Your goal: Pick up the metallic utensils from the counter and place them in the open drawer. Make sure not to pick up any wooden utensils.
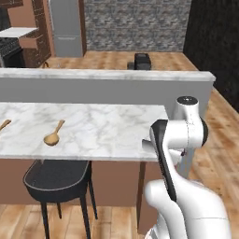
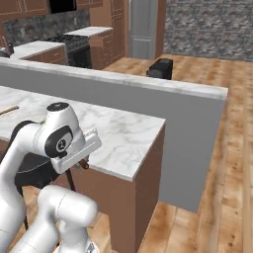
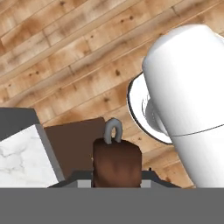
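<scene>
The arm stood folded up at the right end of the counter (image 1: 93, 126), with its hand turned down past the marble edge and out over the plank floor (image 3: 65, 52). The gripper (image 2: 80, 166) hung just beside the counter's corner, higher than the top.

In the hand view a utensil (image 3: 116, 159) sat right between the fingers. Its dark brown handle stood up in the middle, and a small grey metal loop (image 3: 113, 131) poked out of its end. The fingers looked clamped on that handle, only a little apart, with the handle covering most of them. From the right base view I could make out just a small dark bit under the hand. I couldn't see the blade.

The utensil was off the counter, held in the air beside the counter.

Two wooden spoons lay on the marble well away from the arm. One spoon (image 1: 53, 135) lay toward the left with its bowl nearest the front edge. The other spoon (image 1: 3, 125) was cut off by the left edge of the left base view. A black stool (image 1: 56, 179) stood tucked under the counter below them.
</scene>
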Robot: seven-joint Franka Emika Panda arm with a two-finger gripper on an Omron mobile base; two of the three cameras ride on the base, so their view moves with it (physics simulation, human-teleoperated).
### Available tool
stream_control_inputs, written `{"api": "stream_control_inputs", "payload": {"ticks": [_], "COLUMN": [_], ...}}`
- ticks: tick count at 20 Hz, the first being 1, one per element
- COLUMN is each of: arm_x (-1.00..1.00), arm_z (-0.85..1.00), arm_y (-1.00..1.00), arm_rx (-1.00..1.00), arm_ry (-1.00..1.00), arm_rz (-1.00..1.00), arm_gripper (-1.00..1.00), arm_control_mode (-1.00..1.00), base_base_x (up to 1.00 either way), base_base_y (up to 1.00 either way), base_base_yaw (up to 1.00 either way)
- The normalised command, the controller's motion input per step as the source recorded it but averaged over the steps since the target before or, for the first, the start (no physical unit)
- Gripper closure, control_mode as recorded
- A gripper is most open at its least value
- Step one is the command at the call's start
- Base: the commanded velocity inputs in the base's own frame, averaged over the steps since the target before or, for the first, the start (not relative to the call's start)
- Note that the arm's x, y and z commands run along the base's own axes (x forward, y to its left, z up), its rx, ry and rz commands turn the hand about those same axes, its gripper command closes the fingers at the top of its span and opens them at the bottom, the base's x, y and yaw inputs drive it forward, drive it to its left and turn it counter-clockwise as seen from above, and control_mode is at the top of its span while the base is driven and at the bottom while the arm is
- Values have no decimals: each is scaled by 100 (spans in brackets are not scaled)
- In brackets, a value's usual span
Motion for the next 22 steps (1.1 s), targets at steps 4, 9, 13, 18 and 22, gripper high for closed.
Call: {"api": "stream_control_inputs", "payload": {"ticks": [4,9,13,18,22], "arm_x": [0,0,0,0,0], "arm_z": [0,0,0,0,0], "arm_y": [0,0,0,0,0], "arm_rx": [0,0,0,0,0], "arm_ry": [0,0,0,0,0], "arm_rz": [0,0,0,0,0], "arm_gripper": [100,100,100,100,100], "arm_control_mode": [100,100,100,100,100], "base_base_x": [-9,0,3,27,56], "base_base_y": [-100,-100,-100,-100,-100], "base_base_yaw": [-12,-7,-3,0,0]}}
